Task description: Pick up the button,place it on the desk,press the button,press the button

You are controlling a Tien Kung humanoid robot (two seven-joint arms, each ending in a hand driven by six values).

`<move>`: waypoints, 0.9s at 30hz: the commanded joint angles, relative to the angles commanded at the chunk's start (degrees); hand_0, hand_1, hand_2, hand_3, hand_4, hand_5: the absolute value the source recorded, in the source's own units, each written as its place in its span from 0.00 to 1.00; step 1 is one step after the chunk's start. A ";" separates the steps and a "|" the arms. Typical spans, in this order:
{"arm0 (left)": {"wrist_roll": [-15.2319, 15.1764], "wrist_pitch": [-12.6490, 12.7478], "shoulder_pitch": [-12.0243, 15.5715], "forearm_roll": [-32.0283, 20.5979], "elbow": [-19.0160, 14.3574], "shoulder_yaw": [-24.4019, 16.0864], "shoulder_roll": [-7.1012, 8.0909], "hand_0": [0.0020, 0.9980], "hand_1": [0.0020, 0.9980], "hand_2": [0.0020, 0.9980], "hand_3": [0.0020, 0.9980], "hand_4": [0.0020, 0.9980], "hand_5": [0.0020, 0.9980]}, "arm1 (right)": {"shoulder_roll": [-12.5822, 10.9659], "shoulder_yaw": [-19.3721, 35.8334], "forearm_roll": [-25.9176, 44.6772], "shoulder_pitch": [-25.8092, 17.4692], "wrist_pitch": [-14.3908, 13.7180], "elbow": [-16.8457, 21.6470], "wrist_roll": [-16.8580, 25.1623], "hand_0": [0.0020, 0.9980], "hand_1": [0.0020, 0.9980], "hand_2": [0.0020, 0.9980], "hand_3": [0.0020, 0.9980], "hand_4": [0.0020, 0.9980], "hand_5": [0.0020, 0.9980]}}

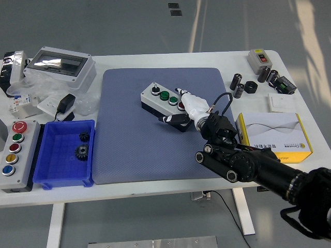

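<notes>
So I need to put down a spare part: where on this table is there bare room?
The blue-grey mat is bare across its whole front and left, between the blue plastic bin and the yellow-and-white carton. Its middle holds the grey three-button box under the right hand. Both table ends are crowded.

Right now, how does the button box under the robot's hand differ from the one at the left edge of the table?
The button box on the mat is short and lies askew; it shows a black knob, green buttons and a red one by the right hand. The button box at the left edge is longer, lies straight, untouched, and carries five buttons: red, green, dark red, yellow, blue. Both have pale grey casings.
</notes>
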 joint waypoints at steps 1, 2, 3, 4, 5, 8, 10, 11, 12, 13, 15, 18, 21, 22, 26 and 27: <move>-0.03 -0.01 0.00 -0.04 0.00 0.04 0.00 0.63 0.59 0.54 0.59 0.61 0.21 | 0.01 -0.09 -0.01 -0.02 -0.14 -0.04 -0.05 0.27 0.56 0.69 0.97 0.98 0.33; -0.04 -0.01 0.00 -0.05 0.00 0.06 0.00 0.63 0.59 0.54 0.59 0.61 0.21 | 0.01 -0.12 -0.01 -0.02 -0.19 -0.06 -0.07 0.27 0.56 0.69 0.97 0.98 0.33; -0.08 -0.02 0.00 -0.11 0.00 0.13 0.00 0.63 0.59 0.54 0.59 0.61 0.21 | 0.03 -0.23 -0.02 -0.04 -0.37 -0.11 -0.12 0.27 0.56 0.69 0.97 0.98 0.33; -0.12 -0.02 -0.01 -0.17 0.00 0.19 0.00 0.63 0.59 0.54 0.59 0.61 0.21 | 0.03 -0.32 -0.02 -0.06 -0.57 -0.16 -0.15 0.27 0.56 0.69 0.97 0.98 0.33; -0.16 -0.03 -0.03 -0.18 0.00 0.21 0.00 0.63 0.59 0.54 0.59 0.61 0.21 | 0.03 -0.38 -0.05 -0.07 -0.77 -0.21 -0.19 0.27 0.56 0.69 0.97 0.98 0.33; -0.27 -0.05 -0.06 -0.29 0.00 0.34 -0.02 0.63 0.59 0.54 0.59 0.61 0.21 | 0.03 -0.63 -0.08 -0.09 -1.16 -0.39 -0.22 0.18 0.42 0.54 0.87 0.75 0.15; -0.33 -0.05 -0.06 -0.39 0.00 0.44 -0.04 0.63 0.59 0.54 0.59 0.61 0.21 | 0.03 -0.86 -0.02 -0.13 -1.33 -0.57 -0.20 0.18 0.42 0.54 0.87 0.75 0.15; -0.36 -0.04 -0.06 -0.49 0.00 0.50 -0.04 0.63 0.59 0.54 0.59 0.61 0.21 | 0.03 -1.01 -0.01 -0.15 -1.30 -0.64 -0.19 0.18 0.42 0.54 0.87 0.75 0.15; -0.38 -0.03 -0.06 -0.54 0.00 0.54 -0.04 0.63 0.59 0.54 0.59 0.61 0.21 | 0.03 -1.14 0.03 -0.18 -1.26 -0.69 -0.17 0.18 0.42 0.54 0.87 0.75 0.15; -0.39 -0.02 -0.05 -0.60 0.00 0.58 -0.04 0.63 0.59 0.54 0.59 0.61 0.21 | 0.03 -1.28 0.04 -0.20 -1.21 -0.72 -0.16 0.18 0.42 0.54 0.87 0.75 0.15; -0.42 -0.01 -0.05 -0.67 0.00 0.60 -0.05 0.63 0.59 0.54 0.59 0.61 0.21 | 0.03 -1.49 0.03 -0.25 -1.07 -0.73 -0.16 0.11 0.35 0.46 0.69 0.42 0.03; -0.46 0.04 -0.02 -0.80 0.00 0.63 -0.04 0.63 0.59 0.54 0.59 0.61 0.21 | -0.04 -1.68 0.19 -0.39 -0.69 -0.58 0.20 0.11 0.35 0.46 0.69 0.42 0.03; -0.53 0.08 0.00 -1.03 0.00 0.72 -0.06 0.63 0.59 0.54 0.59 0.61 0.21 | -0.44 -1.64 0.30 -0.55 -0.25 -0.18 1.05 0.09 0.33 0.44 0.58 0.21 0.00; -0.55 0.08 0.02 -1.11 0.00 0.78 -0.05 0.63 0.59 0.54 0.59 0.61 0.21 | -0.74 -1.61 0.33 -0.60 -0.10 0.13 1.62 0.09 0.33 0.44 0.58 0.21 0.00; -0.70 0.17 0.16 -1.63 0.00 1.00 -0.01 0.63 0.59 0.54 0.59 0.61 0.21 | -2.72 -1.00 -0.54 -0.80 -0.02 2.58 4.07 0.08 0.28 0.38 0.43 0.06 0.00; -0.76 0.23 0.23 -1.82 0.00 1.07 0.00 0.63 0.59 0.54 0.59 0.61 0.21 | -3.70 -0.66 -0.87 -0.91 -0.08 3.87 5.22 0.08 0.28 0.38 0.43 0.06 0.00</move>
